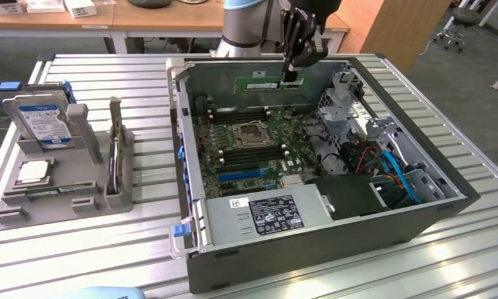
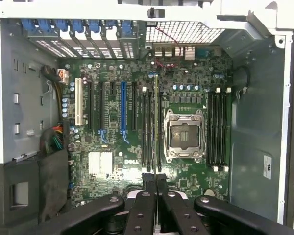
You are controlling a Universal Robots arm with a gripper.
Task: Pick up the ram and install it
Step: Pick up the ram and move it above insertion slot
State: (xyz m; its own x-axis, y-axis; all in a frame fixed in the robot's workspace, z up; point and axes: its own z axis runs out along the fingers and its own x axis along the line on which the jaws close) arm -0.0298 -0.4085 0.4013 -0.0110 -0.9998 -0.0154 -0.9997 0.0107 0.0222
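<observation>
Your jaws point(image 1: 288, 78) are pressed together on the ram point(image 1: 270, 83), pinching the thin green stick by its upper edge. The stick hangs level in the air over the back part of the open computer case point(image 1: 315, 249), toward the table's point(image 1: 66, 249) far edge as the exterior view sees it, and clear of the motherboard point(image 1: 232, 156) below. From the wrist view you see the jaws point(image 2: 156, 178) closed tight and the ram point(image 2: 156, 122) edge-on as a thin line. It runs along the dark memory slots just beside the empty processor socket point(image 2: 184, 135). By the table's edge on the exterior view's left stands a grey holder point(image 1: 32, 215). It carries a hard drive point(image 1: 41, 118) with a blue label and a square silver processor chip point(image 1: 34, 171).
</observation>
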